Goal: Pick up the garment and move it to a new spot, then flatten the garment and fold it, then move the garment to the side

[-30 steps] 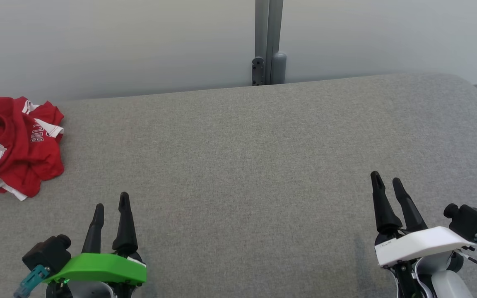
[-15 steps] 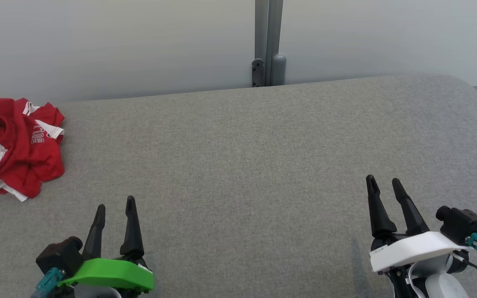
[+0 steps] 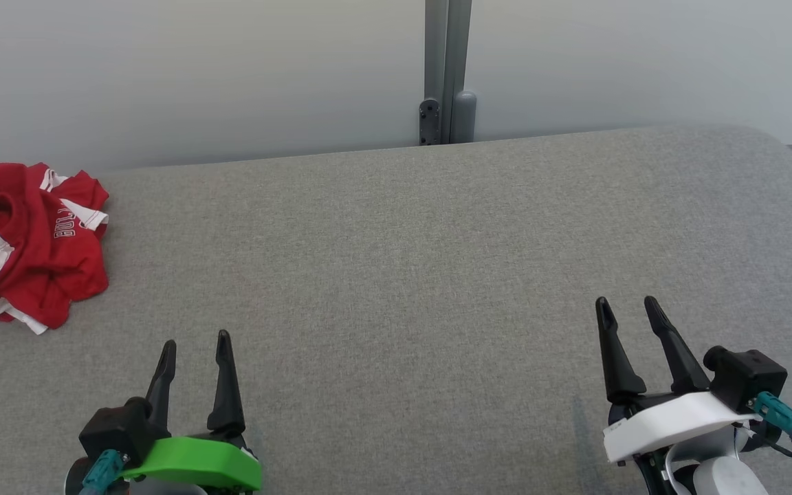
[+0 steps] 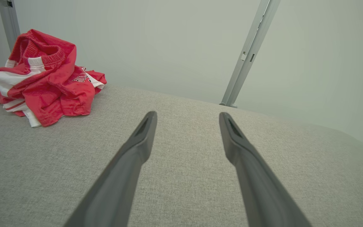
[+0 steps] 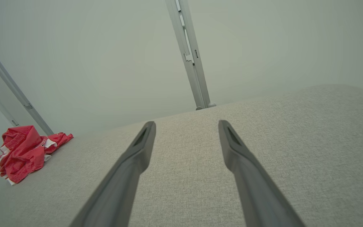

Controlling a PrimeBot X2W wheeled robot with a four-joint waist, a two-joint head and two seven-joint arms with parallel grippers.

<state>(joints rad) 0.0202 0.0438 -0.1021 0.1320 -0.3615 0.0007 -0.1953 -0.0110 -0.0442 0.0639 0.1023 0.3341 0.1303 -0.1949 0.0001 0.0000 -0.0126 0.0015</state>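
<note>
The left gripper [image 3: 196, 340] is held released, its two dark fingers spread with nothing between them. It is seen low and to the left of the grey post [image 3: 446, 69], over the grey cushion [image 3: 403, 227]. The right gripper [image 3: 626, 302] is likewise held open and empty, low and to the right of the post. The garment [image 3: 25, 240], red with white stripes, is left crumpled in a heap on the cushion, far to the left of the post and well apart from both grippers. It is touched by neither.

By the head view a green cover [image 3: 196, 464] is shown behind the left gripper and a white cover [image 3: 671, 419] behind the right one. These covers are not given by the wrist views, where the fingers are seen from behind.

In the left wrist view the garment [image 4: 46, 82] is brought close, so that a ribbed band at its top and white lettering can be made out. The lettering cannot be read. A second upright [image 4: 8, 22] is also shown there, behind the heap and left of the post [image 4: 247, 60].

In the right wrist view the garment [image 5: 24, 151] is shown small, far left of the post [image 5: 191, 63], and its lettering cannot be told.

One garment, one cushion, two grippers and four fingers are counted.
</note>
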